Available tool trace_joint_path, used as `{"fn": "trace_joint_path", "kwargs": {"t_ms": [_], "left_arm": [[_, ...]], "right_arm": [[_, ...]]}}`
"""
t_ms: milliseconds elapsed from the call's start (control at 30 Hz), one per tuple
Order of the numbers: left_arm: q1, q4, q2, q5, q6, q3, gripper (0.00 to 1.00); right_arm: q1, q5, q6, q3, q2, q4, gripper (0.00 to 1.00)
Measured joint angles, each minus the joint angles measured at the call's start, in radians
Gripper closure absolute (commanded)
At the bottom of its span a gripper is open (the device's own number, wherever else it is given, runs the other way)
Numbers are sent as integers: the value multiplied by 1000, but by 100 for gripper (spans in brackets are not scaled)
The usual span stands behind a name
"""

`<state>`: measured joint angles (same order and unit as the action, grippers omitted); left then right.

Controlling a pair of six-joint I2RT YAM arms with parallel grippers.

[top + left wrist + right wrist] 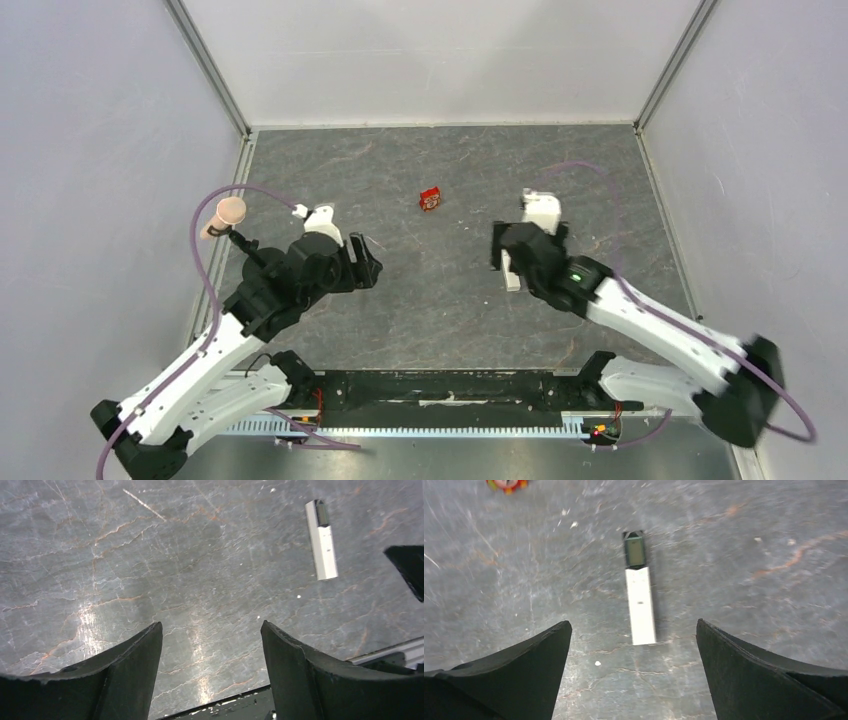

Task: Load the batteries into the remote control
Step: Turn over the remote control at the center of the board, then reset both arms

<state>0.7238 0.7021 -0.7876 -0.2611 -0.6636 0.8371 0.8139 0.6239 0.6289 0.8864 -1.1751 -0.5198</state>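
The remote control (640, 600) is a slim white bar with a dark end, lying flat on the grey table. My right gripper (634, 622) hangs just short of its white end, open and not touching it. From above, the remote control (511, 272) shows only partly beside my right gripper (500, 250). The left wrist view shows the remote control (322, 540) far to the upper right. My left gripper (210, 625) is open over bare table, and from above this left gripper (365, 262) sits left of centre. The batteries are out of view.
A small red square box (431, 198) lies near the table's middle back, and its edge shows as the red box (506, 484) in the right wrist view. Enclosure walls ring the table. A black rail (450, 390) runs along the near edge. A purple cable loops over the left arm.
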Motion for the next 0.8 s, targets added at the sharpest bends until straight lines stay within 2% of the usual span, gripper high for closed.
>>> {"fn": "trace_joint_path", "kwargs": {"t_ms": [233, 433, 800], "left_arm": [[0, 32, 209, 51, 45, 21, 20], [0, 86, 343, 63, 76, 31, 19], [0, 187, 398, 116, 113, 50, 18]], "right_arm": [[-2, 206, 118, -130, 510, -180, 2], [-4, 326, 145, -129, 807, -287, 2], [-5, 441, 104, -76, 898, -388, 2]]}}
